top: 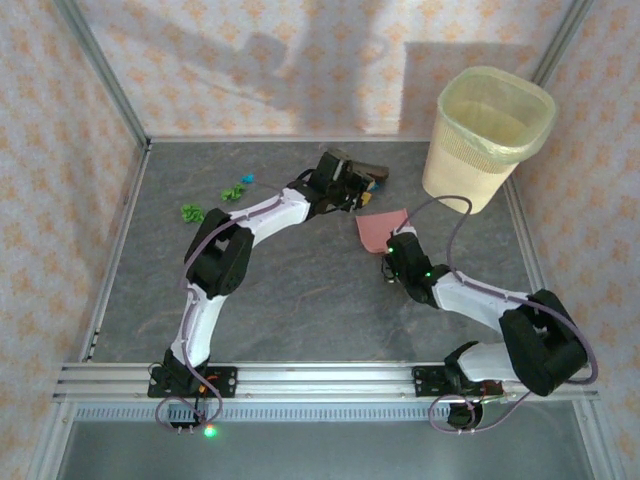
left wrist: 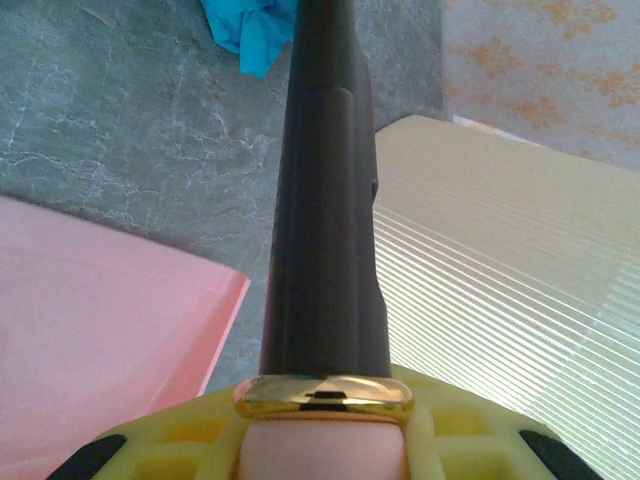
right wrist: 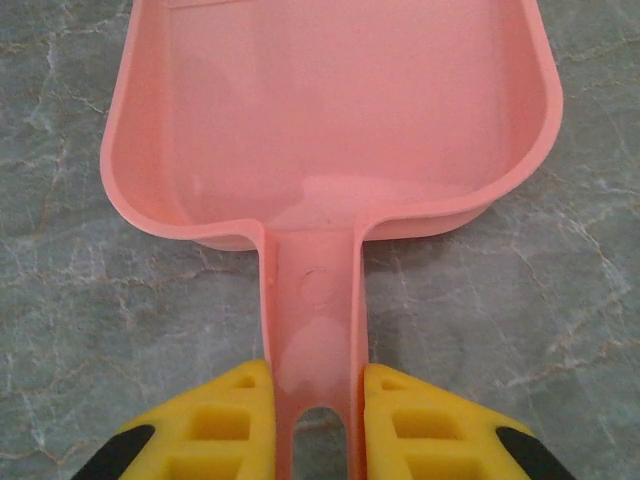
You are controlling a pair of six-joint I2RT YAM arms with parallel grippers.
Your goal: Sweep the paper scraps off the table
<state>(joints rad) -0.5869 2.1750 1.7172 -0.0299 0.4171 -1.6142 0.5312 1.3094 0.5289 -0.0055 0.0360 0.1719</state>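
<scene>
The table (top: 300,310) is a long way from swept. The cream bin (top: 490,140) stands at the far right corner, with the pink dustpan (right wrist: 330,130) lying flat just in front of it. I see nothing in its tray. The right gripper (right wrist: 318,388) has its yellow fingers pinched on the pan's handle.

The left gripper (left wrist: 322,425) is clamped on a dark brush (left wrist: 325,200), which reaches out past the pan's far edge towards the bin.

The paper scraps (top: 233,192) lie mostly well to the left of the pan: green bits and a teal one. A teal scrap (left wrist: 248,30) lies near the brush head.

I'd say this is the gathering step. Next, the brush must draw the nearest bits into the pan's open mouth while the pan stays flat.

No brand or writing is readable.
</scene>
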